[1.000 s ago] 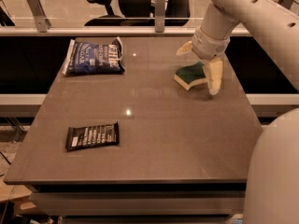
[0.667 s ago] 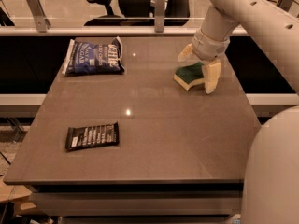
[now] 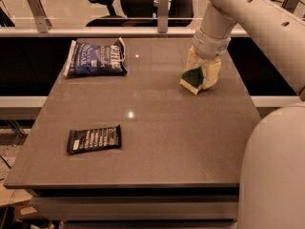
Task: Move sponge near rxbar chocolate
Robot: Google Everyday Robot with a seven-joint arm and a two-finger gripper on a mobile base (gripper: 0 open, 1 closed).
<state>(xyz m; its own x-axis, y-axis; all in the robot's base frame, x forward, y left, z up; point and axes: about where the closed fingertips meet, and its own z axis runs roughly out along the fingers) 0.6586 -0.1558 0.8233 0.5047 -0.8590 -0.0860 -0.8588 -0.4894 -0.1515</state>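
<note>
Far right on the grey desk [image 3: 181,142], the gripper [image 3: 202,74] — jaws clamping the green-topped yellow sponge [image 3: 192,77] — has the black-wrapped rxbar chocolate [image 3: 94,139] well apart, near-left.

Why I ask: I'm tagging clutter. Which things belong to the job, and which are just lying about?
Job: sponge, black chocolate bar, gripper closed on the sponge at the table far right.
Lying about: blue chip bag, far left; office chair behind.
</note>
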